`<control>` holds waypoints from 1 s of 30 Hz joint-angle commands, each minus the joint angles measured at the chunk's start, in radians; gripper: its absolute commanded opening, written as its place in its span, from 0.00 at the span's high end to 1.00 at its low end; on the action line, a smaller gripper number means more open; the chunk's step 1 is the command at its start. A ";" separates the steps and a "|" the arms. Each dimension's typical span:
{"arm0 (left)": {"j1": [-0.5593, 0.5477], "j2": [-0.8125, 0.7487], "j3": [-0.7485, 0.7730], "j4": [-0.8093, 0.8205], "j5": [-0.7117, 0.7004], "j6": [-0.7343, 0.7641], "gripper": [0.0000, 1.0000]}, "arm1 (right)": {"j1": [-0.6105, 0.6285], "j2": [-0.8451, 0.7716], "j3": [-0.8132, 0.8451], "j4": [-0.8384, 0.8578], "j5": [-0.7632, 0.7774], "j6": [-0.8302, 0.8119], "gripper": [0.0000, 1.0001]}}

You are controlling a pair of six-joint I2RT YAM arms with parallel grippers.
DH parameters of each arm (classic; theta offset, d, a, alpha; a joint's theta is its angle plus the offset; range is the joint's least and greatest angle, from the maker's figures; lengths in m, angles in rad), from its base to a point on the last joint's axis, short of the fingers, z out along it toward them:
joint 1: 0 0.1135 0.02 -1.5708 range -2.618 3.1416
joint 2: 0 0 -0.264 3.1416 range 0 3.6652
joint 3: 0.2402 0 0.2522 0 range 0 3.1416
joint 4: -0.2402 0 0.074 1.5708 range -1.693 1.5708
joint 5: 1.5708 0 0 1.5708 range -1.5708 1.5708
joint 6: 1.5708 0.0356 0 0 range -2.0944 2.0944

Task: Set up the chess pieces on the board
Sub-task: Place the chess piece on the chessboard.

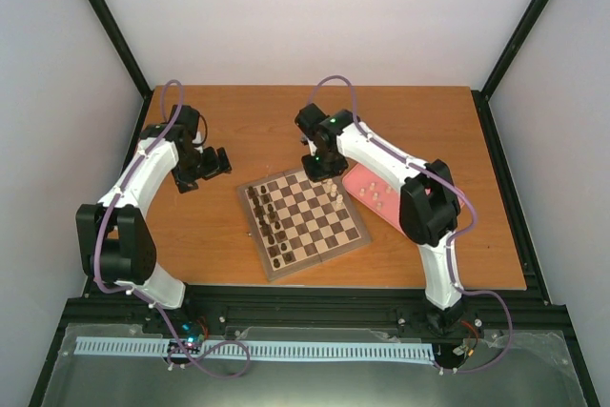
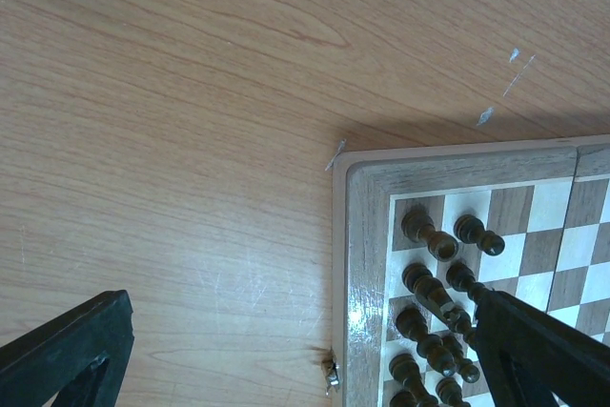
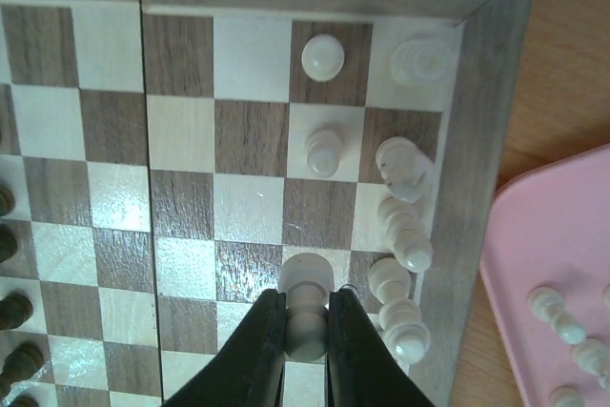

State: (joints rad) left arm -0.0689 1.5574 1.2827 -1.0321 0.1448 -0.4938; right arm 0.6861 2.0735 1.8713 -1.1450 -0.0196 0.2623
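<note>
A: Right gripper [image 3: 307,312]?
B: Clamped tight on a pale pawn [image 3: 305,278]. The fingers pinch its stem and the wide base sticks out past the tips. It's upright.
A: Where is it?
B: Over the chessboard [image 3: 457,188], in the second file in from the right-hand border in the wrist view. It's in line with two other cream pawns [image 3: 324,150] further up that file. Its base is lifted clear of the square.
A: Other light pieces?
B: Taller cream pieces [image 3: 405,235] stand in a row along the edge file, just beside the border. A few spare cream pieces [image 3: 558,312] sit in the pink tray [image 3: 562,226], just off the board's right side.
A: Left gripper [image 2: 303,331]?
B: Jaws spread wide, nothing held. It hangs above the wooden table [image 2: 191,140] at the board's corner, near the dark brown pieces [image 2: 429,235].
A: Overhead view?
B: The left arm sits off to the board's left. The right arm reaches over the board's far right corner.
</note>
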 commanded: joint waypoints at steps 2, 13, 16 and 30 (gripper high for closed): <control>-0.006 -0.026 0.002 0.012 0.002 0.001 0.00 | 0.006 0.044 -0.032 0.018 -0.057 -0.010 0.91; -0.006 0.000 0.013 0.016 0.001 -0.007 0.00 | 0.006 0.108 -0.021 0.033 -0.073 -0.034 0.91; -0.006 0.009 0.017 0.015 0.000 -0.005 0.00 | 0.006 0.121 -0.013 0.025 -0.068 -0.034 0.91; -0.005 0.029 0.028 0.015 0.000 0.001 0.00 | 0.004 0.144 0.005 0.022 0.002 -0.026 0.90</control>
State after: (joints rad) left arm -0.0689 1.5730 1.2808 -1.0264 0.1436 -0.4938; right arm 0.6861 2.1956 1.8503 -1.1175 -0.0525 0.2356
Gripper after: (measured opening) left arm 0.997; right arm 0.103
